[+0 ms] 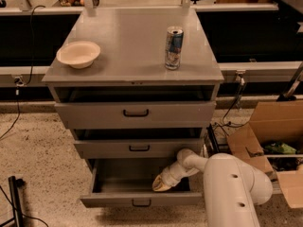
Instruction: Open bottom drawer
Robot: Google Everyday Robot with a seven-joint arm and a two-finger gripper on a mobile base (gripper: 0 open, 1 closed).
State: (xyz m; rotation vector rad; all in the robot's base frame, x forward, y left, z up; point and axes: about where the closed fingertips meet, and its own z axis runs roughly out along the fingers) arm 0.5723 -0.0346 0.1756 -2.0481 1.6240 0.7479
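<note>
The bottom drawer (109, 200) of the grey cabinet stands pulled out, its plain grey interior showing and its small black bar handle (141, 203) on the front. My white arm comes in from the lower right and reaches into that drawer. My gripper (161, 184) sits inside the drawer near its right side, just behind the front panel. The middle drawer (137, 148) and top drawer (135, 113) above it are each slightly ajar.
On the cabinet top stand a cream bowl (78, 54) at the left and a drink can (173, 48) at the right. An open cardboard box (272, 138) with cables beside it lies on the floor to the right. A black stand (16, 205) is at the lower left.
</note>
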